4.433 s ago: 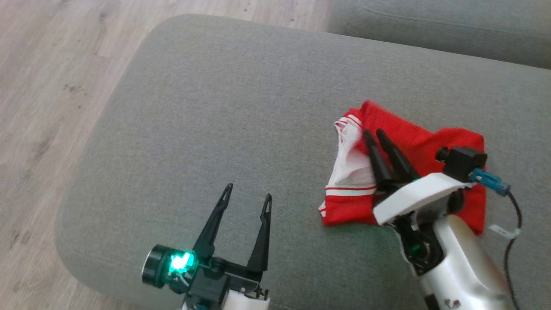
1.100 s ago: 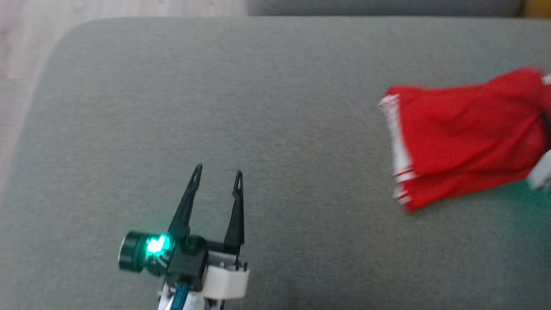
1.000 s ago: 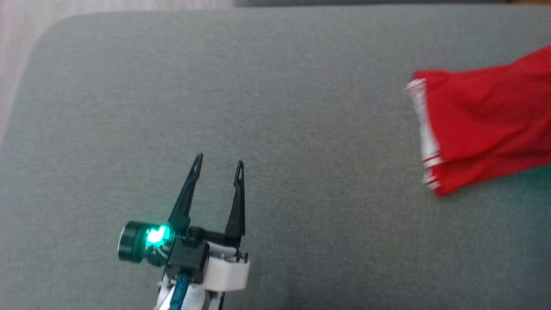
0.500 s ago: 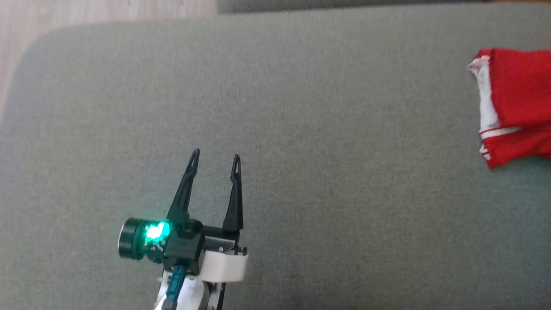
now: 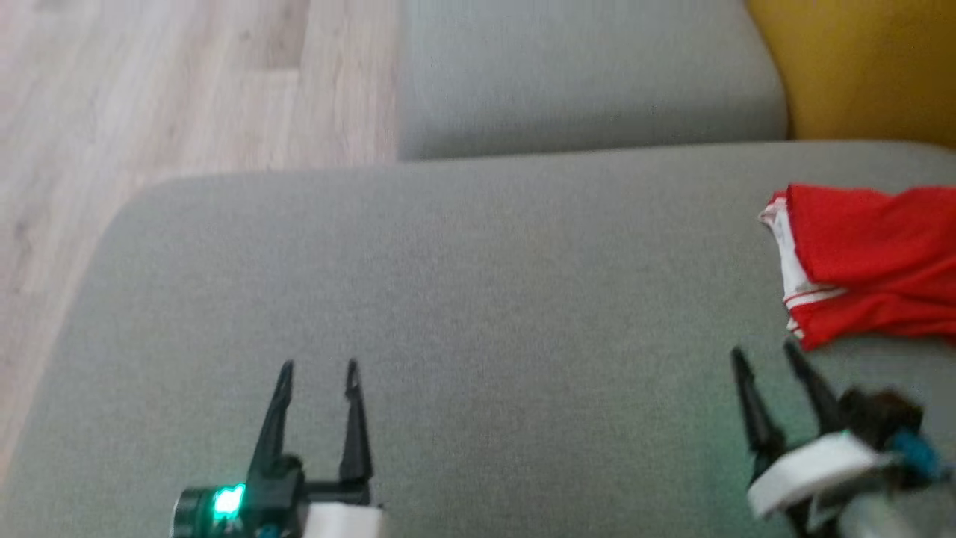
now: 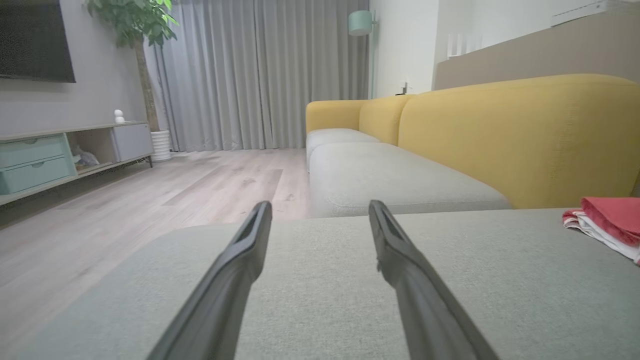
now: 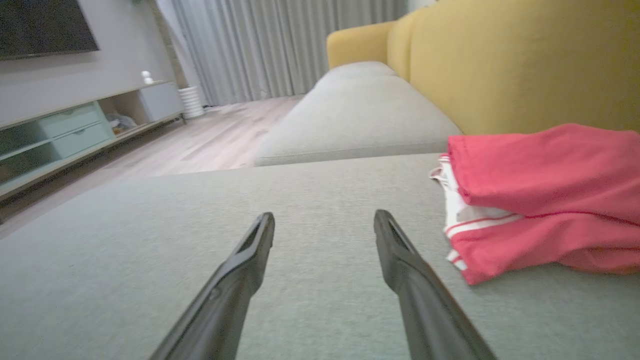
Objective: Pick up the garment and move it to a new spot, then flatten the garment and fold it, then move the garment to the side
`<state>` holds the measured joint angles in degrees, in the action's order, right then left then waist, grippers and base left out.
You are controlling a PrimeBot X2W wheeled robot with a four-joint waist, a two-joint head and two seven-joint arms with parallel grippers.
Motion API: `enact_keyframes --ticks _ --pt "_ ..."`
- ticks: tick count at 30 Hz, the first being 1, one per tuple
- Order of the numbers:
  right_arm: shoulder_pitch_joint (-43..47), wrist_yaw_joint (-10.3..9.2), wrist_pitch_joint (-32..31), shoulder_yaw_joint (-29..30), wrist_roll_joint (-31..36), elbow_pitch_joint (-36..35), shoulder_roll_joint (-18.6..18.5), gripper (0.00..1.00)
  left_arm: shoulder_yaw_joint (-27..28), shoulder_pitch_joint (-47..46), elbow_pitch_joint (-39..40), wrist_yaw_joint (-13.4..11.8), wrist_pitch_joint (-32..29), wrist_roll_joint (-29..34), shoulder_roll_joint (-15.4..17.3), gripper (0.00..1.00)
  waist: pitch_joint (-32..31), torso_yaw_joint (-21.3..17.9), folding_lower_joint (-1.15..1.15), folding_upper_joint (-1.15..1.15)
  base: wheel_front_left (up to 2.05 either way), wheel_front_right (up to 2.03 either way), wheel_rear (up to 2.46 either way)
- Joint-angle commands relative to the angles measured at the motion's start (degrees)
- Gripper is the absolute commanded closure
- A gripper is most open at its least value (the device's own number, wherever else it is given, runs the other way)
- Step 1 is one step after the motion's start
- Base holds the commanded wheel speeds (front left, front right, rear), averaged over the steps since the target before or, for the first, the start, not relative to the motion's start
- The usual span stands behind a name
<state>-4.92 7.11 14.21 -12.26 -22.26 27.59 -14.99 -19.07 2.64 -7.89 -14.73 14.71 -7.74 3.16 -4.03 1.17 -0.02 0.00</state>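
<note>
The garment (image 5: 870,261) is red with white trim, folded into a bundle at the right edge of the grey cushion (image 5: 478,284), close to the yellow backrest. It also appears at the right of the right wrist view (image 7: 545,200) and at the far right of the left wrist view (image 6: 607,225). My right gripper (image 5: 763,357) hovers open just in front of the garment's near corner, apart from it, nothing between its fingers. My left gripper (image 5: 317,370) stands open over bare cushion at the lower left, far from the garment.
A second grey seat cushion (image 5: 582,75) lies beyond this one. The yellow sofa backrest (image 5: 859,67) rises at the back right. Wooden floor (image 5: 149,97) runs along the left. A TV shelf with teal drawers (image 6: 35,160) stands across the room.
My right gripper has let go of the garment, opened and drawn back toward me. The garment now rests on the cushion. The head camera has tilted, so the whole picture shifted.
</note>
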Motion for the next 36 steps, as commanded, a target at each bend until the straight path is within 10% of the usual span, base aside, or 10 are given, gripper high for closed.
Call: enact_keyframes --ticks 1,20,21,36 --pt "-0.64 0.37 0.78 0.07 1.66 -3.32 -0.08 0.00 2.51 -0.84 1.90 -0.57 0.29 -0.02 -0.24 0.00 -1.28 -0.23 0.02 0.00 0.00 0.00 0.00" --pt "12.13 0.37 0.78 6.14 11.62 -17.70 9.60 0.00 5.06 4.21 1.27 1.65 0.29 3.31 -0.25 0.00 -2.98 -1.54 0.02 0.00 0.00 0.00 0.00" --pt "13.95 -0.01 0.09 7.11 11.22 -15.48 9.78 1.00 2.62 6.04 -0.56 1.70 -0.03 2.92 0.03 1.00 -2.99 -1.54 0.02 0.00 0.00 0.00 0.00" --pt "12.82 0.03 -1.74 7.78 2.79 -13.26 9.78 1.00 4.02 5.48 -2.84 3.55 -1.58 -6.45 0.50 1.00 -2.27 -1.52 0.02 0.00 0.00 0.00 0.00"
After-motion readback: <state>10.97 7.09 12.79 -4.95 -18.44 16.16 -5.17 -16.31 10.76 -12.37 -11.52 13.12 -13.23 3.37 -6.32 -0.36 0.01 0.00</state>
